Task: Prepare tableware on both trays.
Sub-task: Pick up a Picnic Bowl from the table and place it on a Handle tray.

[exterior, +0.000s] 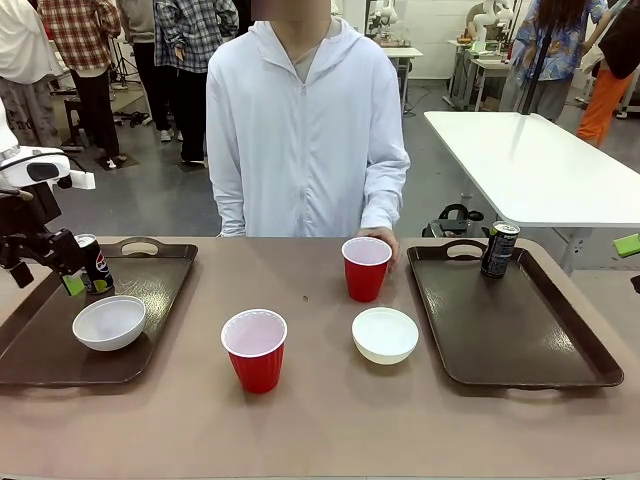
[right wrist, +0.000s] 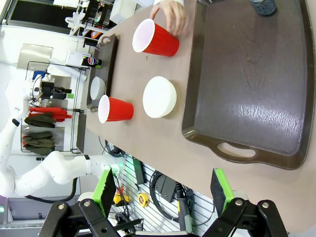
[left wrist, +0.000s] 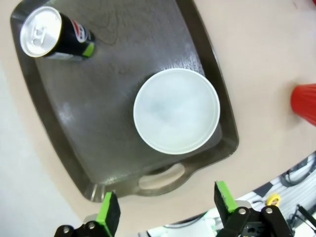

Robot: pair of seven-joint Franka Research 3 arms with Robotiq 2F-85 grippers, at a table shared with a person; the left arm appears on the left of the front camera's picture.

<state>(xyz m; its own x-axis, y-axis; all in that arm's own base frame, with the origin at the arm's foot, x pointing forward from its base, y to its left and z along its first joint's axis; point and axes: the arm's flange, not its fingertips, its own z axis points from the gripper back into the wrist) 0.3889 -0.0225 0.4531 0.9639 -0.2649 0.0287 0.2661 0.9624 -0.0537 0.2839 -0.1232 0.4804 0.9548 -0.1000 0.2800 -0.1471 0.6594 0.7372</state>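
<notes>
Left tray point(exterior: 40, 350) holds Pepsi can point(exterior: 95, 264) and white bowl point(exterior: 109, 322); right tray point(exterior: 520, 330) holds black can point(exterior: 499, 248), label unreadable. Near red cup point(exterior: 255, 349), far red cup point(exterior: 366, 267) and second bowl point(exterior: 385, 333) sit on table point(exterior: 320, 430) between trays, person's hand point(exterior: 381, 237) at far red cup. Left gripper point(left wrist: 165, 195) and right gripper point(right wrist: 162, 174): fingers apart, empty.

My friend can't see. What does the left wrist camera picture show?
A white bowl and a black drink can sit apart inside a dark brown tray. The left gripper hangs open at the bottom edge; a red cup peeks in at the right.
</notes>
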